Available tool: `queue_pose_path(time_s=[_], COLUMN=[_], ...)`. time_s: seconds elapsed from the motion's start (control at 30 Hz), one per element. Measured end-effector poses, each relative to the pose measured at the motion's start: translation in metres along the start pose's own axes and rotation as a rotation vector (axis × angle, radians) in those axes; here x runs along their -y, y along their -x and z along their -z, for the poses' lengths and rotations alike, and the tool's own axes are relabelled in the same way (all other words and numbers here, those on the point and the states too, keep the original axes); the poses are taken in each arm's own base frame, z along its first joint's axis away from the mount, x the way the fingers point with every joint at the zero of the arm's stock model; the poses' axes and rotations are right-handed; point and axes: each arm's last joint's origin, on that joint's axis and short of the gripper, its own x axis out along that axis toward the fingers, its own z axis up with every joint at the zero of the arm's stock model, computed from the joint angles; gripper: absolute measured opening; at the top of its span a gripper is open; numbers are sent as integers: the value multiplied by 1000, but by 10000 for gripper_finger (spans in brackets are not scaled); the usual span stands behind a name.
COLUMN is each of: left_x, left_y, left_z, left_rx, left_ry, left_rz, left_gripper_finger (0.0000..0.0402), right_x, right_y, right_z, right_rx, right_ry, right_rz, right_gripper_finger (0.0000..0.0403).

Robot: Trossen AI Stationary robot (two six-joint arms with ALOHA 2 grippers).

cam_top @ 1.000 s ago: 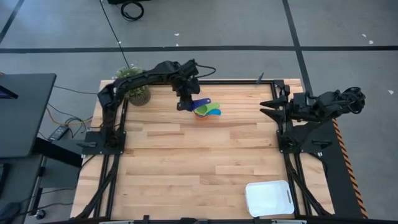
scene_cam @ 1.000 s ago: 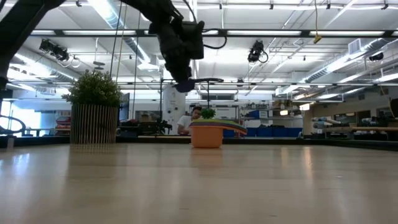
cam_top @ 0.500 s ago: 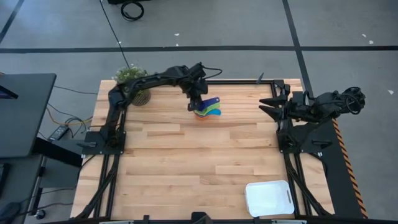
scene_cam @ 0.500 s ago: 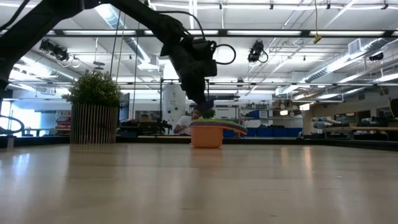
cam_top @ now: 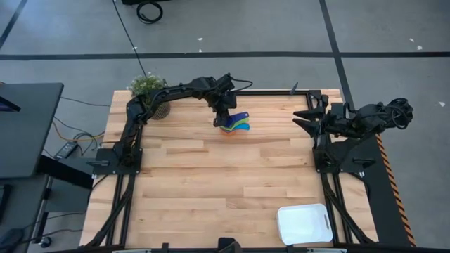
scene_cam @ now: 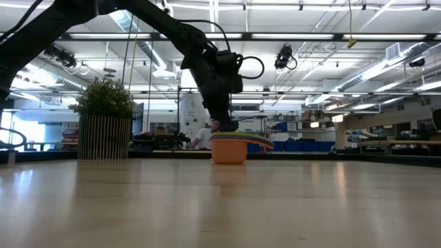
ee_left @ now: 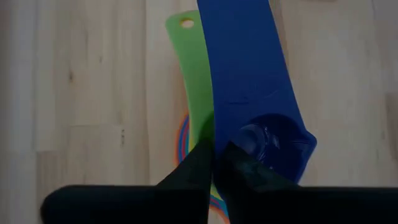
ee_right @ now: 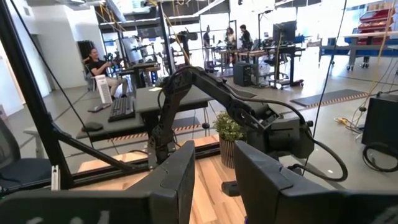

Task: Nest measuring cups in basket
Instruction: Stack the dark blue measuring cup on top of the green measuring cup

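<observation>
A stack of nested measuring cups (cam_top: 235,127) stands on the wooden table at the far middle, orange at the bottom (scene_cam: 229,150). Green (ee_left: 193,74) and light blue (cam_top: 245,128) handles fan out from it. My left gripper (cam_top: 223,121) reaches down onto the stack's top, shut on the dark blue measuring cup (ee_left: 249,81). That cup's handle (cam_top: 242,116) points toward the far right. The white basket (cam_top: 304,223) lies at the near right corner. At the table's right edge my right gripper (cam_top: 298,120) waits open, touching nothing. My left gripper pinches the dark blue cup at the side of its bowl (ee_left: 227,134), beside the root of the handle. One finger (ee_left: 242,165) seems to be inside the bowl and the other (ee_left: 196,165) outside. The fingers slant down from the left. The bowl sits level at the top of the stack.
A potted green plant (cam_top: 149,95) stands at the far left corner, close to the left arm. Bare wood stretches between the stack and the basket. In the right wrist view, one person sits and others stand beyond the table.
My left gripper has gone down and toward the table's right edge with the dark blue cup, from beside the stack to its top. The cup has come down onto the stacked cups. The stack itself has stayed where it was.
</observation>
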Motion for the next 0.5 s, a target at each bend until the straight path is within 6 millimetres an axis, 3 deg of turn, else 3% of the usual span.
queue_pose_path(time_s=[0.17,0.5], left_x=[0,4], left_y=[0,2], left_z=[0,-2], left_rx=[-7,-12], left_ry=[4,67], left_rz=[-11,-8], left_gripper_finger=[56,62], right_x=[0,0], right_y=[0,0], right_z=[0,0], right_rx=[2,2], right_ry=[-2,-1], right_rz=[0,-1], right_gripper_finger=[117,117])
